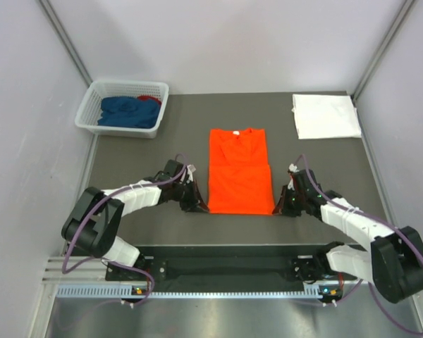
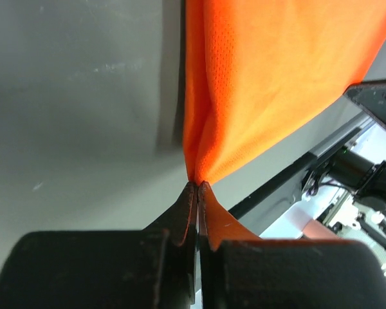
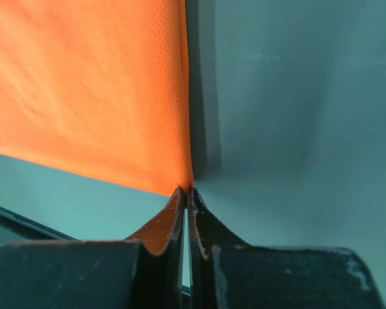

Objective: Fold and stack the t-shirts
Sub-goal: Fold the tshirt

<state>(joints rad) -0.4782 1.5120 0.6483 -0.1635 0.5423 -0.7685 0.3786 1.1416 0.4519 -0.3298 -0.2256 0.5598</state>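
On the dark counter (image 1: 162, 225) the orange t-shirt (image 1: 240, 172) lies flat mid-table, our left hand (image 1: 197, 205) and right hand (image 1: 281, 208) each pinched shut on a near hem corner, so we'd lift both evenly and carry the hem toward the collar without letting it sag.

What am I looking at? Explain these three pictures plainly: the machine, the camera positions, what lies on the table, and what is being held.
Two robot arms are bolted at the near edge of a dark table. The wide picture looks down from above and behind them; each close-up comes from a wrist camera looking along its own fingers. The left gripper and right gripper are each shut on a near corner of the orange t-shirt, spread in the middle. A folded white t-shirt lies far right. Far left, a white basket holds a dark blue t-shirt and a red t-shirt.
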